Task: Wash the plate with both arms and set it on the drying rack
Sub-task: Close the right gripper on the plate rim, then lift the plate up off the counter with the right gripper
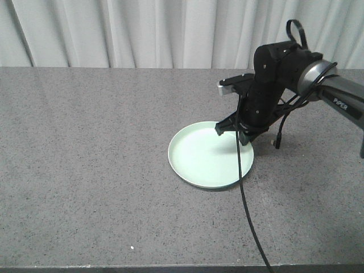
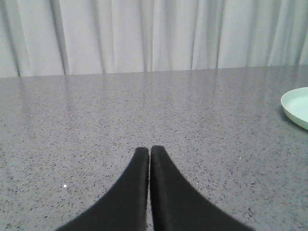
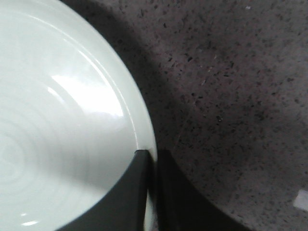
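The pale mint-green plate (image 1: 209, 154) lies flat on the grey speckled counter (image 1: 85, 170), a little toward 3 o'clock from the counter's middle in the front view. The black right arm (image 1: 284, 68) reaches in from the 3 o'clock side and bends down over the plate's far edge. Its right tool (image 1: 233, 133) meets the rim at about 2 o'clock on the plate.

In the right wrist view the right tool (image 3: 150, 156) is narrow and clamped on the plate (image 3: 57, 120). One dark finger (image 3: 130, 192) lies inside on the ringed face, the other is outside over the counter, and the upright rim is pinched between them. A black cable (image 1: 244, 199) hangs from the arm across the plate's 4 o'clock edge and runs off toward 6 o'clock.

In the left wrist view the left tool (image 2: 148, 150) hovers low over bare counter with its two fingers pressed together, holding nothing. There the plate (image 2: 298, 106) shows only as a sliver at the 3 o'clock edge, well apart from that tool. A pale curtain (image 1: 142, 28) hangs behind the counter at 12 o'clock.
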Controlling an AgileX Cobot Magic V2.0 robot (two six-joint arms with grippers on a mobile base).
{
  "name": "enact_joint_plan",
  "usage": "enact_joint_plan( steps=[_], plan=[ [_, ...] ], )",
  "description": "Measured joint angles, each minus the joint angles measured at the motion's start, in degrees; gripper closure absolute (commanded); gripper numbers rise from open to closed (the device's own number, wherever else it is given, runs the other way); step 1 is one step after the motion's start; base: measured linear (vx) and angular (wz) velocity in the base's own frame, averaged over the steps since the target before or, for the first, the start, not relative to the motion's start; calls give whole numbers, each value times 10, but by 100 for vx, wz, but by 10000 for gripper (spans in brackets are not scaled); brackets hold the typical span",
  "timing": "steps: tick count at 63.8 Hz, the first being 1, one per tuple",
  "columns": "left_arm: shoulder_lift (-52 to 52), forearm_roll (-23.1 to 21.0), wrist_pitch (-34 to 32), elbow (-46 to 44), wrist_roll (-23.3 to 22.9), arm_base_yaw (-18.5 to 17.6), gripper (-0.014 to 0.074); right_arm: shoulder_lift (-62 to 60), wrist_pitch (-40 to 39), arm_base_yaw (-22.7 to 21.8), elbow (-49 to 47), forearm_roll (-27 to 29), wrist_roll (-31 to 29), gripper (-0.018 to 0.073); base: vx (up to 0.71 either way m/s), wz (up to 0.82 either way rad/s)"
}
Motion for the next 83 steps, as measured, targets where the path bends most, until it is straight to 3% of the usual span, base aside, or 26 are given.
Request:
enact_joint_plan(
  steps=[16, 34, 47, 61, 83],
  plan=[
    [0, 0, 0, 0, 0, 0, 603, -69, 5, -49, -33, 72, -7, 567, 0, 0],
    [0, 0, 0, 0, 0, 0, 603, -177, 25, -140, -37, 203, -71, 567, 0, 0],
    [0, 0, 0, 0, 0, 0, 603, -251, 30, -187, -19, 256, -126, 566, 0, 0],
    [0, 0, 0, 0, 0, 0, 603, -351, 29, -222, 86, 322, -183, 566, 0, 0],
    [0, 0, 0, 0, 0, 0, 603, -535, -39, -318, 361, 373, -258, 566, 0, 0]
  ],
)
